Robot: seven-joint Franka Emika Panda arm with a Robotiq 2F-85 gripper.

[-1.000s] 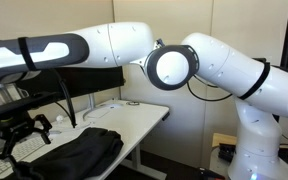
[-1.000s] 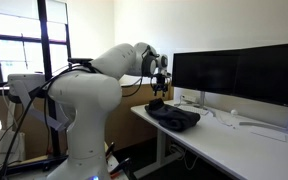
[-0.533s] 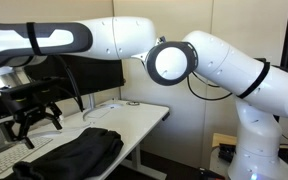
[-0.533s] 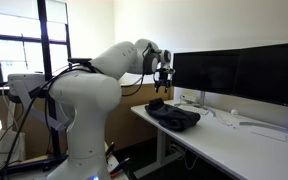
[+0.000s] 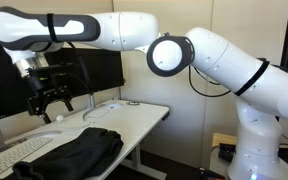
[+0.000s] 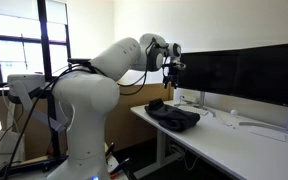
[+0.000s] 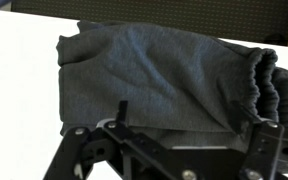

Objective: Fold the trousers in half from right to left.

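Note:
The trousers (image 5: 76,152) lie bunched in a dark, wrinkled heap at the near end of the white desk (image 5: 134,122). They also show in an exterior view (image 6: 174,116) and fill the wrist view (image 7: 164,75), grey and creased with a gathered cuff at the right. My gripper (image 5: 49,103) hangs in the air well above the trousers, in front of the monitor. It also shows in an exterior view (image 6: 171,78). Its fingers are spread apart with nothing between them (image 7: 194,122).
Black monitors (image 6: 244,75) stand along the back of the desk and also show in an exterior view (image 5: 84,68). A white keyboard (image 5: 12,156) lies beside the trousers. A small dark object (image 5: 131,103) sits near the desk's far corner. Cables and white items (image 6: 234,118) lie under the monitors.
My gripper has risen from just above the trousers and moved toward the monitors. The trousers have not moved.

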